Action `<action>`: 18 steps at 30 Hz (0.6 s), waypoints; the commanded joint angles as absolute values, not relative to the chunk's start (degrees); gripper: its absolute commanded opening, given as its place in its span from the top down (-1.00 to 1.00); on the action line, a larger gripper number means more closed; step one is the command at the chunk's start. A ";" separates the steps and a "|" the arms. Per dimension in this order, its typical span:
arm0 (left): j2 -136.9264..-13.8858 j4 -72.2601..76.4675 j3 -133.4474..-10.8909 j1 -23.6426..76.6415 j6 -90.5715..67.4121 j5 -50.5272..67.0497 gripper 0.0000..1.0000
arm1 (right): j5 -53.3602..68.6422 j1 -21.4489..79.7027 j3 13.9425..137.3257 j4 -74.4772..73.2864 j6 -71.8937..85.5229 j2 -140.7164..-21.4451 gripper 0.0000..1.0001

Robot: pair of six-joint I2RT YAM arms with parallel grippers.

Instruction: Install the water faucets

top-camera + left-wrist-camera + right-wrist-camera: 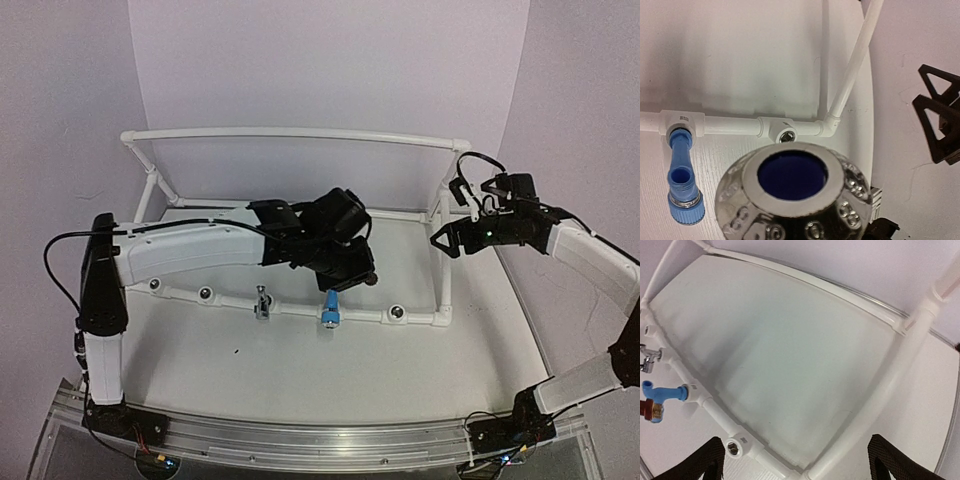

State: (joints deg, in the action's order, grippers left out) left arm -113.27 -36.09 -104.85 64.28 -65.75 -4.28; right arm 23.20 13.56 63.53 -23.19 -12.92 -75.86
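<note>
The dark red-brown tap with a shiny silver end (790,220) fills the bottom of the left wrist view, its chrome mouth facing the camera and blue inside. It hangs over the front rail of the white plastic pipe frame (300,132), close to a round open socket (785,135) near the frame's right corner, but not in it. The left claw (356,272) is clenched. It looks to be gripping that tap, though the fingers themselves are hidden behind the chrome.

Just to the left along the rail in the overhead view, the light blue plastic tap (329,312) sits plugged into its fitting, spout pointing toward the arms. Further left, the grey metal tap (262,300) is seated on the same rail.

Over by the frame's right upright, the right claw (450,241) hangs released above the white table (300,370). Its fingers (700,462) are spread wide with nothing between them.
</note>
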 commanded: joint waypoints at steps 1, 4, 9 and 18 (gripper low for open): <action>-120.86 -44.81 -115.03 66.86 -70.64 -12.23 1.00 | 11.39 10.29 60.75 -18.84 -3.86 -74.66 -0.88; -126.18 -47.99 -122.32 67.82 -72.28 -13.50 1.00 | 9.52 9.29 59.78 -17.15 -0.91 -77.05 -0.89; -133.07 -51.80 -131.97 69.28 -72.33 -15.34 1.00 | 12.08 8.48 59.39 -12.32 3.06 -82.68 -0.89; -131.93 -47.15 -128.08 69.58 -72.09 -15.07 1.00 | 18.05 8.10 62.59 -6.00 5.12 -92.78 -0.78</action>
